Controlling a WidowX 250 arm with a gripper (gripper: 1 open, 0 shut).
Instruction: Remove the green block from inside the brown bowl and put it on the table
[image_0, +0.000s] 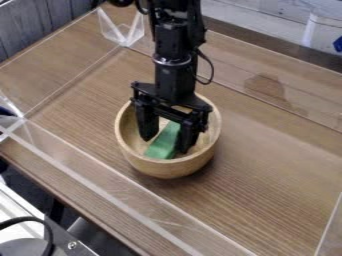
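Showing: black gripper (168, 130) lowered into the brown bowl (170, 165), arm upright above.
Jaws: spread wide; fingers on either side of the green block; contact or grip cannot be determined.
Green block (163, 142): inside the bowl, partly hidden by the gripper.
Brown bowl: upright on the table (267, 140).
Table: wood-grain top, clear walls (54, 165) at its border.

No readable text, label, brand, number or sign shows anywhere, on the bowl (166, 165) or around it.
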